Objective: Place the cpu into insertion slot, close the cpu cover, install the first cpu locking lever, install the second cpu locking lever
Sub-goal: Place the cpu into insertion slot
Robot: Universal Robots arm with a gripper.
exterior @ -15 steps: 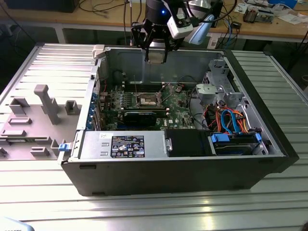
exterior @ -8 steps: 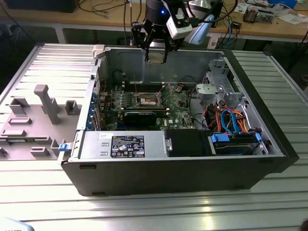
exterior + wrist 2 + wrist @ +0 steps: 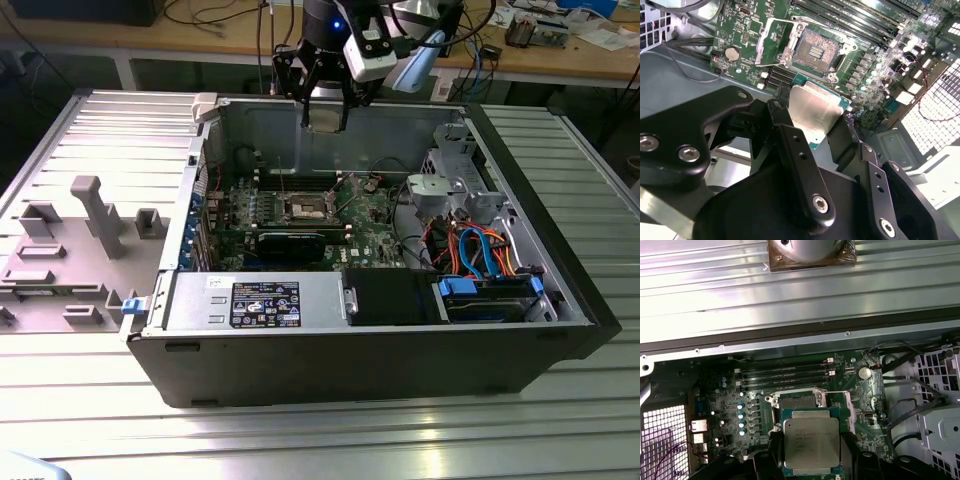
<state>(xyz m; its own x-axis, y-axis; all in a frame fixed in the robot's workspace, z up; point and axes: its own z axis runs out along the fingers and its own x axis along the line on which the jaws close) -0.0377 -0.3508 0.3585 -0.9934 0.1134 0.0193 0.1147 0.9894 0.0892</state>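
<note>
My gripper [image 3: 326,104] hangs above the open computer case, over its back wall, shut on the cpu [image 3: 326,116]. In both wrist views the cpu [image 3: 815,111] [image 3: 811,440] is a silver-topped square on a green base, clamped by its edges between the black fingers [image 3: 796,150] [image 3: 771,457]. The insertion slot [image 3: 815,50] [image 3: 305,208] lies below on the green board, its dark centre bare. The cpu cover [image 3: 771,41] stands swung up beside the slot. In the first wrist view the cpu hides most of the insertion slot [image 3: 799,401].
The case's walls [image 3: 560,250] ring the board. A long black card [image 3: 290,242] lies in front of the slot and memory slots [image 3: 785,374] behind it. A drive cage with coloured cables [image 3: 480,250] is at the exterior view's right, and a grey fixture tray [image 3: 70,250] is at its left.
</note>
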